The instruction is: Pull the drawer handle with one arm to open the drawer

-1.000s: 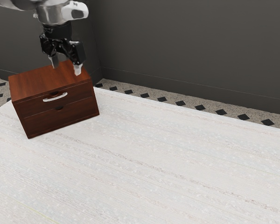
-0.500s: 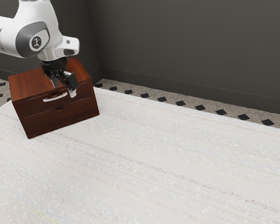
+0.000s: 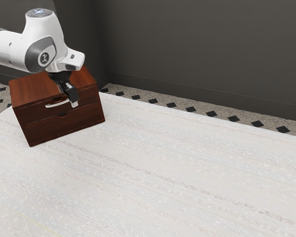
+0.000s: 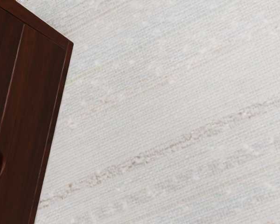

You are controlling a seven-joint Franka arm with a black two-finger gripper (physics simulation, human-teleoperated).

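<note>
- Upper left: our gripper [image 3: 71,98] is at the drawer handle [image 3: 55,103]; open or closed, we cannot tell.
- Next, we judge: secure it, pull straight outward.

Small red-brown wooden cabinet [image 3: 39,88], two drawers stacked, upright at worktop's [image 3: 187,173] far corner, exterior view's left. Upper drawer [image 3: 32,113] flush with front, shut. Silver curved handle [image 3: 56,103] across its middle. Lower drawer [image 3: 64,124] also flush.
</note>
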